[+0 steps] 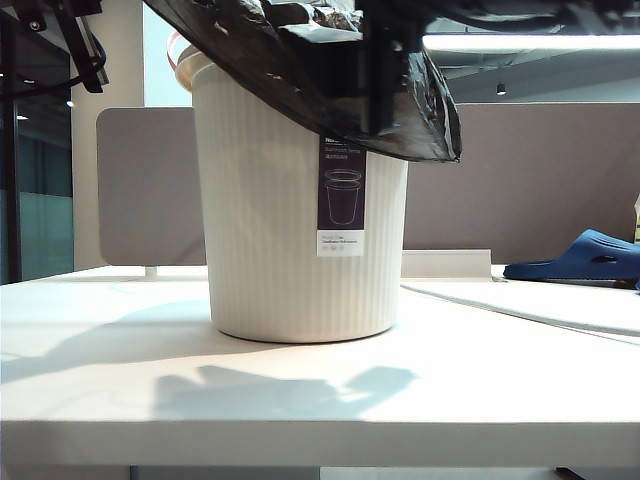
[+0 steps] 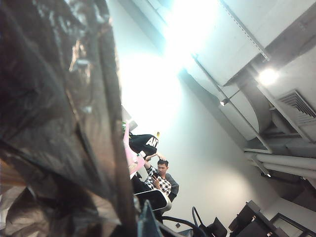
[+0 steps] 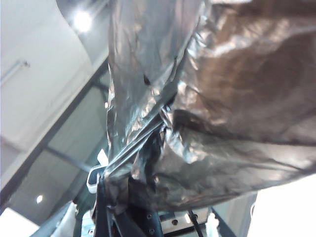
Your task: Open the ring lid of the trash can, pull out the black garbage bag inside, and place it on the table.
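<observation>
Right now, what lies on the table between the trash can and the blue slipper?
A low white rectangular object stands there: the exterior view shows it between the trash can and the blue slipper.

Office: grey partition panel (image 1: 150, 190), exposed ceiling ducts (image 2: 276, 143).

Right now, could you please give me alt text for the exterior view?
A black garbage bag hangs above the cream ribbed trash can on the white table. A blue slipper lies at the far right, before a grey partition.

Ribbed cream trash can (image 1: 290, 230) upright on table (image 1: 300, 400), black garbage bag (image 1: 300, 60) draped over rim
</observation>
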